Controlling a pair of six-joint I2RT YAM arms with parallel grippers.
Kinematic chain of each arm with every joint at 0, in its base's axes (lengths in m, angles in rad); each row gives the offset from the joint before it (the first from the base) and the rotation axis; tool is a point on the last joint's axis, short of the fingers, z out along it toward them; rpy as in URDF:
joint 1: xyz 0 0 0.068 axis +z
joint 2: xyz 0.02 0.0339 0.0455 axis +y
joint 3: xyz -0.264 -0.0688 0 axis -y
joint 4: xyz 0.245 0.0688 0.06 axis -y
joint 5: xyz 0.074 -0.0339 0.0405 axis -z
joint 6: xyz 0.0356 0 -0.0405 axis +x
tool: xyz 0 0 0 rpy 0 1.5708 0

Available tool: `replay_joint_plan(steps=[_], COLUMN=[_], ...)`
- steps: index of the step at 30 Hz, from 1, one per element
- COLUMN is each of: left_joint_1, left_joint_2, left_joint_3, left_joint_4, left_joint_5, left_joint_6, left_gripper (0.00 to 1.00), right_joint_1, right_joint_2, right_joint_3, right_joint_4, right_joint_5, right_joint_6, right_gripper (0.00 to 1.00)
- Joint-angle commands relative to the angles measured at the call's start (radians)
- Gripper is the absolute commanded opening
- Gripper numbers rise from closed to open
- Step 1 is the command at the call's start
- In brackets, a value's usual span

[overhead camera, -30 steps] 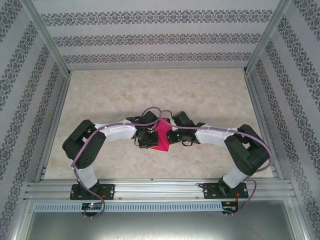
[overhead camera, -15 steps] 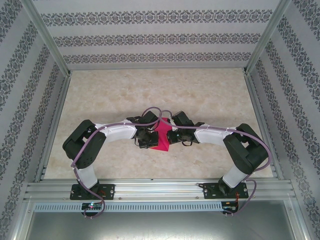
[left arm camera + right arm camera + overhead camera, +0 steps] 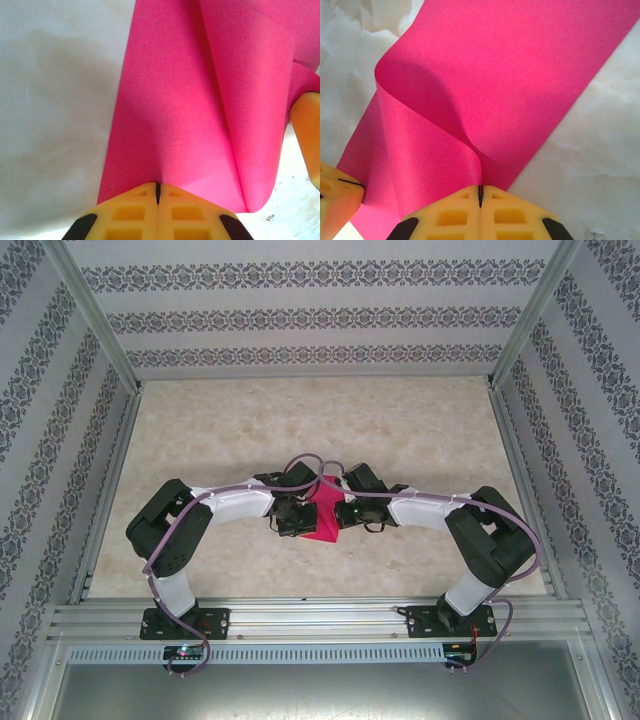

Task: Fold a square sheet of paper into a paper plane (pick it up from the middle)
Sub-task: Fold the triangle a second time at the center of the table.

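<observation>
The square sheet of paper (image 3: 322,512), bright magenta-pink, lies bent between both grippers on the middle of the table. My left gripper (image 3: 300,516) is shut on its left edge. In the left wrist view the yellow fingertips (image 3: 158,192) pinch the paper (image 3: 190,100), which rises in a long fold. My right gripper (image 3: 343,512) is shut on the opposite edge. In the right wrist view its tips (image 3: 480,195) clamp the paper (image 3: 495,75), which curls over in a soft loop. Each wrist view catches the other gripper's yellow finger (image 3: 307,135) (image 3: 335,200). The paper plane is not finished yet.
The pale marbled tabletop (image 3: 320,420) stretches behind the arms. Patterned walls and aluminium posts (image 3: 95,315) enclose it. A metal rail (image 3: 320,618) carries the arm bases along the near edge.
The right arm's elbow has drifted slightly to the left. The paper and both grippers stay almost where they were.
</observation>
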Motion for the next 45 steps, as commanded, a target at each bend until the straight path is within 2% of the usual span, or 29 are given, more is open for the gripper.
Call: replay_joint_plan(steps=[1, 12, 25, 30, 33, 37, 45], left_joint_1=[-0.01, -0.011, -0.001, 0.05, 0.07, 0.072, 0.072], left_joint_2=[0.041, 0.034, -0.111, -0.134, -0.106, -0.051, 0.021], left_joint_3=[-0.002, 0.003, 0.03, -0.021, -0.04, -0.041, -0.057], left_joint_4=[-0.041, -0.025, 0.026, 0.186, 0.306, 0.4, 0.431], left_joint_5=[-0.05, -0.037, -0.088, -0.002, 0.087, 0.125, 0.135], left_joint_6=[0.027, 0.025, -0.016, -0.062, -0.104, -0.136, -0.153], left_gripper=[0.06, 0.07, 0.12, 0.01, 0.0, 0.01, 0.01], right_joint_1=[0.001, 0.005, 0.009, 0.01, 0.01, 0.011, 0.012], right_joint_2=[0.009, 0.027, 0.031, 0.036, 0.037, 0.038, 0.04], right_joint_3=[0.004, -0.014, -0.023, -0.02, -0.02, -0.019, -0.013], right_joint_4=[-0.009, 0.007, 0.018, 0.017, 0.016, 0.016, 0.009], right_joint_5=[0.024, 0.033, 0.03, 0.028, 0.028, 0.025, 0.022], right_joint_6=[0.019, 0.04, 0.047, 0.044, 0.043, 0.044, 0.044], right_gripper=[0.0, 0.0, 0.0, 0.0, 0.0, 0.0, 0.0])
